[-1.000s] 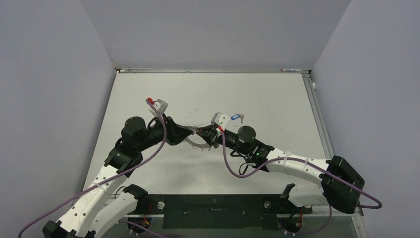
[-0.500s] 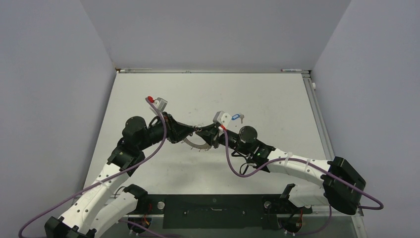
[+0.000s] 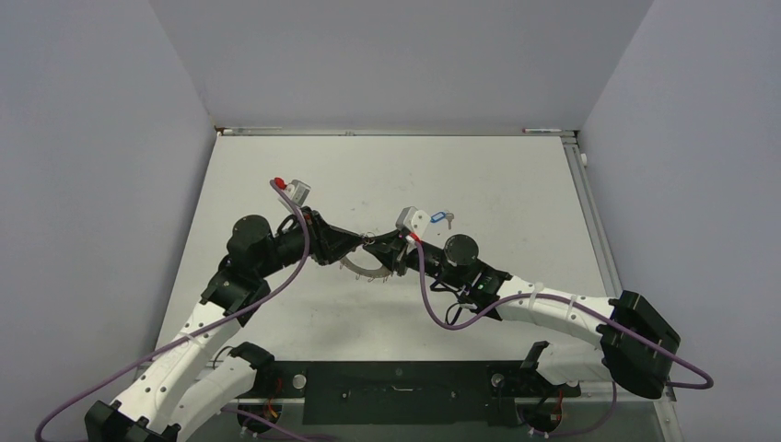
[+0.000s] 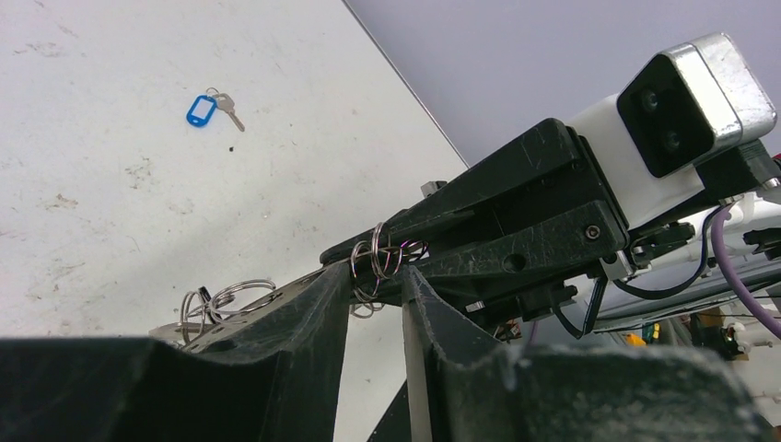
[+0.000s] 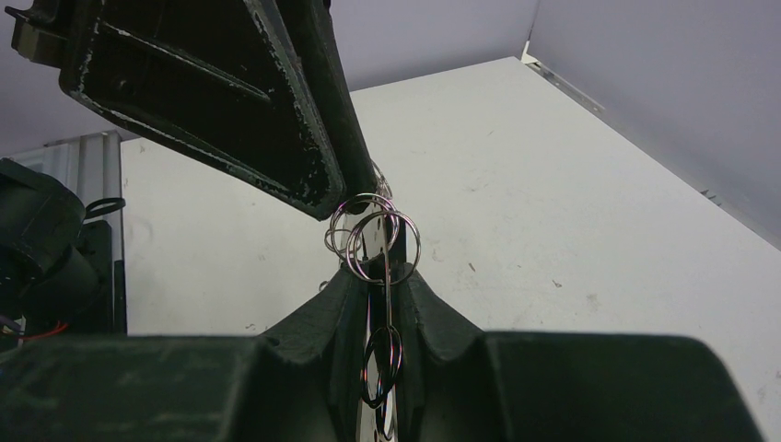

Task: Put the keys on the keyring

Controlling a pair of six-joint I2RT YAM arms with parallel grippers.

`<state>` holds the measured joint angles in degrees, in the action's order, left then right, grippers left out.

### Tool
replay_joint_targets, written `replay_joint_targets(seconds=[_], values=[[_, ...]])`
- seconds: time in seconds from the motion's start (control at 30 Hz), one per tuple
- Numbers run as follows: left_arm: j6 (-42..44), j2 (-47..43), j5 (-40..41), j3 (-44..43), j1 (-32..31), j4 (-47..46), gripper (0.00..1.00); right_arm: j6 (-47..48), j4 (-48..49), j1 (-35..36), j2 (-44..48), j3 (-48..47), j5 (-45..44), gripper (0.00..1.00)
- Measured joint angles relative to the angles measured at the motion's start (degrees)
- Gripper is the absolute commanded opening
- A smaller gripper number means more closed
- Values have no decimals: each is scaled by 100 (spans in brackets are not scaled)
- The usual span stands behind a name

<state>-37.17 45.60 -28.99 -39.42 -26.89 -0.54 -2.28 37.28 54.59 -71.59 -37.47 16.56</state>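
Grey keyring (image 3: 366, 269) is clamped in your right gripper (image 5: 379, 276), mid-frame. Your left gripper (image 4: 376, 274) is narrow around its wire loops (image 4: 373, 261), and you can't tell if it's gripping. Blue-tagged key (image 4: 201, 109) lies upper left in the left wrist view.

No legible text or markings

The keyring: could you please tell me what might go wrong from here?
The right gripper clamps the keyring; a tug from the left gripper at its wire loops could twist it loose. The blue key lies apart on the table, with neither gripper free to fetch it.
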Motion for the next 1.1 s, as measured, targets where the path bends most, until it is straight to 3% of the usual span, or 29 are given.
replay_joint_targets(seconds=[0.13, 0.57, 1.1], values=[[22, -2, -22, 0, 4, 22, 34, -2, -2, 0, 0, 0, -48, 5], [-55, 35, -76, 2, 50, 31, 29, -59, 31, 2, 2, 0, -83, 5], [-190, 59, -278, 28, 136, -20, 31, -175, 299, 33, -4, 0, -162, 5]])
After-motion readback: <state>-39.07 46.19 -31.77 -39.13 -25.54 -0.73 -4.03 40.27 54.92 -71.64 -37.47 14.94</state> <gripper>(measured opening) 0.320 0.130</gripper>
